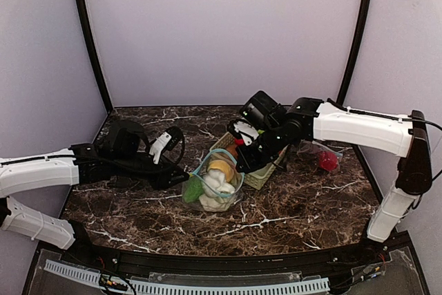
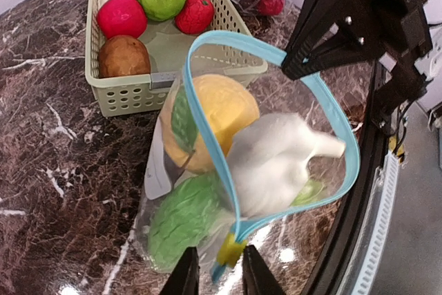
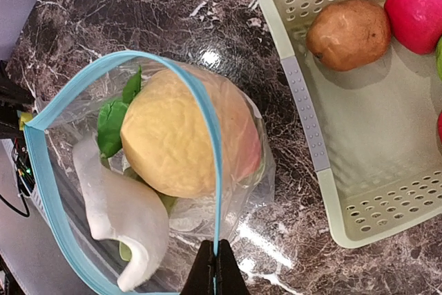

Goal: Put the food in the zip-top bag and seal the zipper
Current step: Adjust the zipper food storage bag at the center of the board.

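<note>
Now right jaws pinch bag rim (image 3: pixel 216 170) near basket (image 3: pixel 307 112); left jaws parted astride slider (image 2: pixel 230 250).

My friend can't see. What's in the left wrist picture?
An open zip-top bag holds yellow fruit, a white vegetable and a green vegetable; the left gripper flanks its yellow slider, the right gripper pinches its rim. A food basket sits behind.

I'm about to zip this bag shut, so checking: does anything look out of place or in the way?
The white vegetable pokes up into the open mouth of the zip-top bag, its tip close to the far rim. It will likely block sealing. Nothing looks spilled or damaged.
</note>
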